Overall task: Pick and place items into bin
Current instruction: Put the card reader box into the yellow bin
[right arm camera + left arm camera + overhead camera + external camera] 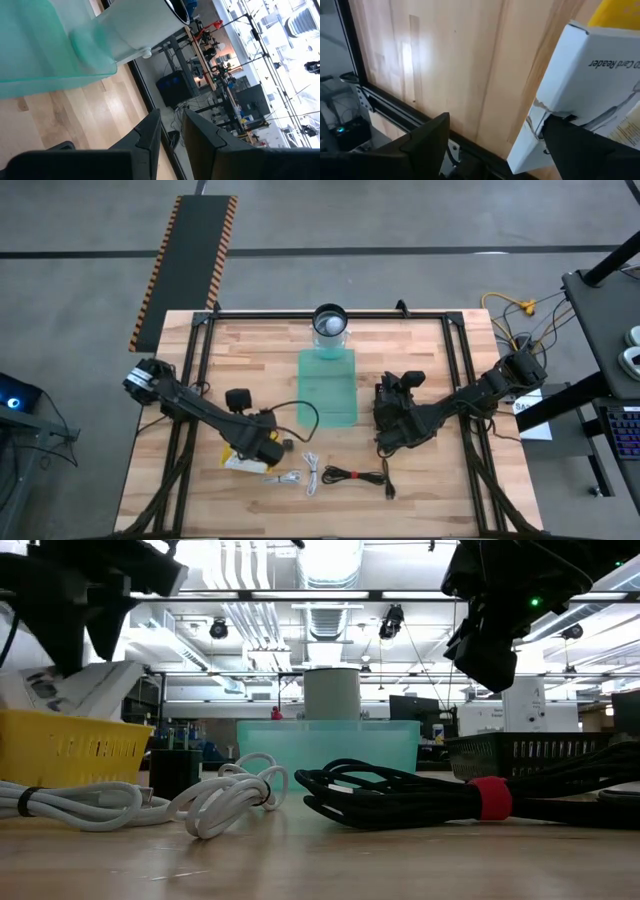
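Pale butcher-block planks make up the tabletop [420, 480], which sits in a black metal frame with a workshop hall beyond. At its centre lies a translucent teal plastic bin [328, 386], with a white cylindrical container [330, 326] at its far end.

Near the front edge, the left tool [262, 448] is down over a white printed card-reader box [585, 85] resting in a yellow basket [70, 748]. Its fingers stand wide apart, one pressed against the box's edge, nothing yet clamped. Beside it lie short white coiled cables [215, 798], a small black cube [287, 446] and a long black coiled cable with a red tie [440, 795], all outside the bin.

The right tool [392, 420] hovers just right of the bin, its fingers nearly together and empty.

The likely trouble is the grip: with only one finger against the box, closing may pinch a corner, so the light box could pivot or slip free on the lift. It could also drag the yellow basket beneath it, or nudge the white cables nearby.
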Action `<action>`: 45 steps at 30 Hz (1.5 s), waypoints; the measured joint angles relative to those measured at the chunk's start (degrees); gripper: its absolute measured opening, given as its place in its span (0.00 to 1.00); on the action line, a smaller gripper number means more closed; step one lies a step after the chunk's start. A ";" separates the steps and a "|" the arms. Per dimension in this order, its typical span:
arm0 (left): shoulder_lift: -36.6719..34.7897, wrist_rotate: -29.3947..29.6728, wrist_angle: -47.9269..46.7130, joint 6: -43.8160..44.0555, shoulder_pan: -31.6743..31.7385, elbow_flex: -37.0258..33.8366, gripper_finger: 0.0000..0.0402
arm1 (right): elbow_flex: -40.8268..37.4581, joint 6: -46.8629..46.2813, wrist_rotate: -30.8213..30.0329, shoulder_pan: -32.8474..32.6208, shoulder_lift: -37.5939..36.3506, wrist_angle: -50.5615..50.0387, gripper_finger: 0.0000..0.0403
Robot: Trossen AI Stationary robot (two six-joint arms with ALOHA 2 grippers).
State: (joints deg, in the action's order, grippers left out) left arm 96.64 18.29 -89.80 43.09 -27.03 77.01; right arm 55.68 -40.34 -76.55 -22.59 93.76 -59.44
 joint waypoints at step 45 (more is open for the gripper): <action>9.70 1.02 -0.04 -0.03 -1.28 -0.27 0.73 | -0.66 0.02 -0.02 1.46 0.00 -0.11 0.17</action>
State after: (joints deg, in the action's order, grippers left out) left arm 106.34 19.30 -89.84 43.06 -28.30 76.74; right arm 55.02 -40.32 -76.58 -21.13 93.76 -59.55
